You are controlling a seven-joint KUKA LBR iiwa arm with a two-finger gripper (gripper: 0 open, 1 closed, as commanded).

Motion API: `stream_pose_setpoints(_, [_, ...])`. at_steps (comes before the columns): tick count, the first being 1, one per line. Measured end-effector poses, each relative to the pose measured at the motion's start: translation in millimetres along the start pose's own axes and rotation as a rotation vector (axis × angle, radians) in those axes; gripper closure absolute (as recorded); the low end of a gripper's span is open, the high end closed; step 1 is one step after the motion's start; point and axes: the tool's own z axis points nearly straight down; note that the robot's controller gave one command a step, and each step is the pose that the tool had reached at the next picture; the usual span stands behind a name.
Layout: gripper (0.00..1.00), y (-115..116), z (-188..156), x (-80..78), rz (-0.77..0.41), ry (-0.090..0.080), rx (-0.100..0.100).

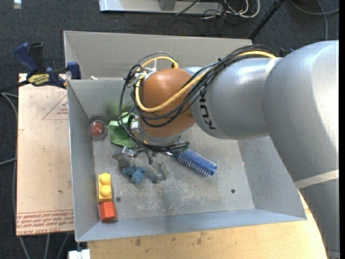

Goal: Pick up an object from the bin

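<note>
- Grey metal bin [237, 198], scuffed floor, sloped walls.
- Gripper [144, 163] sits low at centre, its metal fingers [158, 170] spread apart.
- Lumpy blue-grey toy [135, 175] lies just beneath it, with a bristly blue brush [197, 162] beside.

Arm [269, 101] hides the middle of the bin [80, 161]
Its orange cover [164, 99] hides part of the green thing [118, 135] at the back left and one end of the blue brush [197, 162]; the gripper [144, 165] under it is half covered; the blue-grey thing [135, 175] there is too small to name; the arm is cut off at the right edge
</note>
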Motion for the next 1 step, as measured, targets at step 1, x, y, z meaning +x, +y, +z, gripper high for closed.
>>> stream_pose_setpoints(1, [1.00, -0.3, -0.3, 0.2, 0.000, 0.000, 0.000])
